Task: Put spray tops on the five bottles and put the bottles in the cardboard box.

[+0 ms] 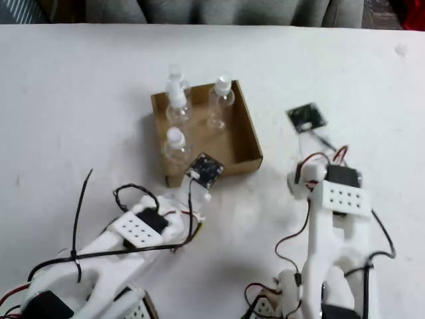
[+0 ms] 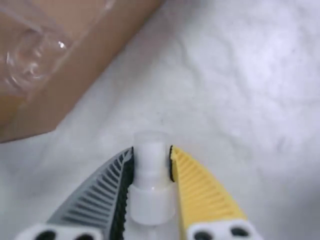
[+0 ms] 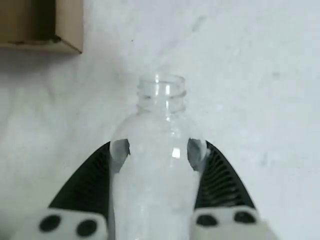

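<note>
My left gripper [image 2: 151,150] is shut on a white spray top [image 2: 150,185], held low over the table just in front of the cardboard box [image 2: 75,75]. In the high view this gripper [image 1: 199,197] sits by the box's near corner. My right gripper [image 3: 159,150] is shut on a clear bottle [image 3: 160,115] whose neck is open and bare, to the right of the box [image 3: 67,35]. Several clear bottles with white tops stand in the cardboard box [image 1: 247,136], one of them near the front [image 1: 176,146] and one at the back right [image 1: 220,100].
The white table [image 1: 80,100] is bare to the left of the box. Loose black and red cables [image 1: 83,199] trail around both arm bases near the front edge. The right arm's body [image 1: 339,199] stands right of the box.
</note>
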You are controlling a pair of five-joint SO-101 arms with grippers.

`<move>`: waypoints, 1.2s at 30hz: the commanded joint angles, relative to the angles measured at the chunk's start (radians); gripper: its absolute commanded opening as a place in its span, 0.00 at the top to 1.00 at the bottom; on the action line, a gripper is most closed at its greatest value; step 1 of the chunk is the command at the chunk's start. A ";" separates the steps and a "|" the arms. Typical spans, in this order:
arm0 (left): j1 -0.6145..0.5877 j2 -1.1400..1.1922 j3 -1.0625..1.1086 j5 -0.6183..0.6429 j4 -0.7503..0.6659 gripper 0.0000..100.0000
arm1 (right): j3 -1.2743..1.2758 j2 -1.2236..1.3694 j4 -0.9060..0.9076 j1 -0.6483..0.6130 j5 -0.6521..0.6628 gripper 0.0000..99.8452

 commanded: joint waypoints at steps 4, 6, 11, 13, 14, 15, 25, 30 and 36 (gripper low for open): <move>0.001 -0.044 -0.003 -0.011 -0.028 0.98 | -0.089 -0.220 0.024 0.007 -0.052 0.98; 0.001 -0.042 -0.003 -0.011 -0.029 0.98 | -0.086 -0.280 0.030 -0.004 -0.123 0.98; 0.001 -0.042 -0.003 -0.011 -0.028 0.98 | 0.044 -0.429 -0.039 -0.068 -0.207 0.98; 0.001 -0.042 -0.003 -0.011 -0.028 0.98 | 0.120 -0.496 -0.116 -0.104 -0.210 0.98; 0.001 -0.042 -0.003 -0.011 -0.028 0.98 | 0.152 -0.530 -0.157 -0.117 -0.210 0.98; 0.001 -0.042 -0.003 -0.011 -0.028 0.98 | 0.178 -0.564 -0.193 -0.133 -0.212 0.98; 0.001 -0.042 -0.003 -0.011 -0.029 0.98 | 0.233 -0.779 -0.349 -0.394 -0.525 0.98; 0.001 -0.042 -0.003 -0.011 -0.031 0.98 | 0.353 -0.908 -0.351 -0.463 -0.566 0.98; 0.001 -0.042 -0.003 -0.011 -0.034 0.98 | 0.529 -1.155 -0.412 -0.493 -0.646 0.98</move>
